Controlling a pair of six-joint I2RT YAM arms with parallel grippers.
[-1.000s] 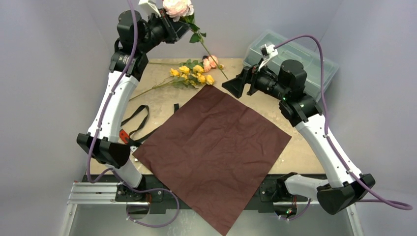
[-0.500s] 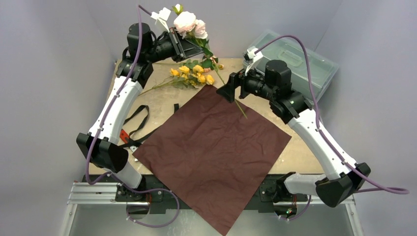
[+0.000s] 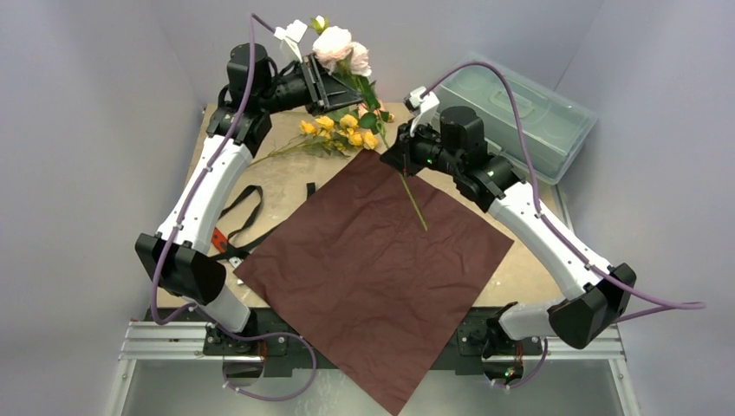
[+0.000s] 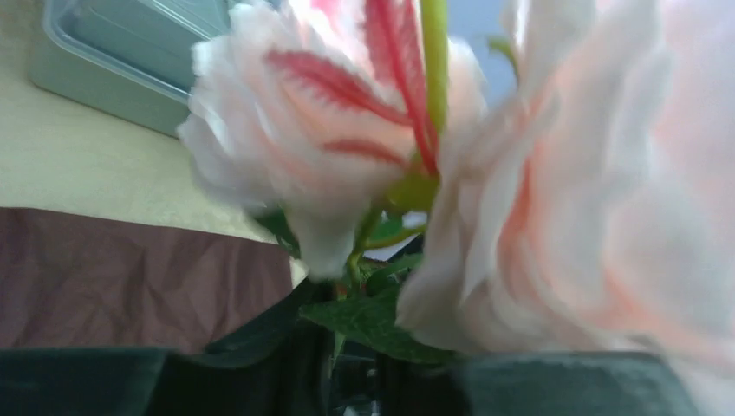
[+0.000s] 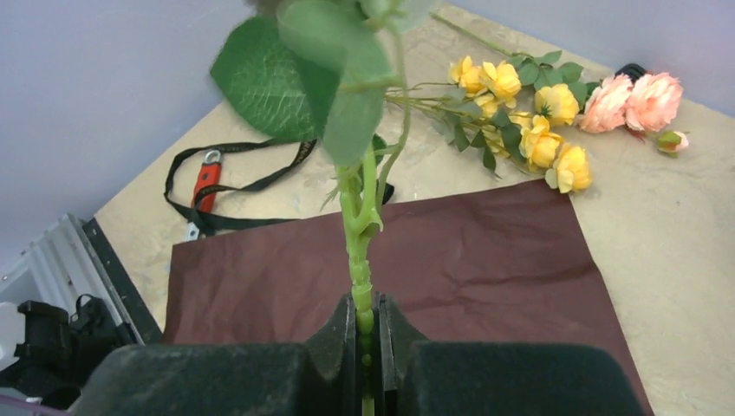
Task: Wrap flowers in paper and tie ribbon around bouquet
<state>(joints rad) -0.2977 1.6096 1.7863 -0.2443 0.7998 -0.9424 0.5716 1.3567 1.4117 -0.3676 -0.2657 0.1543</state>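
Right wrist shows the right tool [image 5: 366, 322] pinched tight on the stem of the pink spray [image 5: 358, 251], near the paper [image 5: 485, 260]'s far corner. The top view shows the left tool [image 3: 347, 85] gripping that spray just under its blooms; yellow flowers [image 3: 342, 130] lie just past the paper.

The large crinkled paper sheet [image 3: 373, 269] is plain dark maroon, the small rose-like blooms [image 3: 347, 132] yellow, the big soft-petalled roses [image 3: 334, 43] pale pink streaked red.
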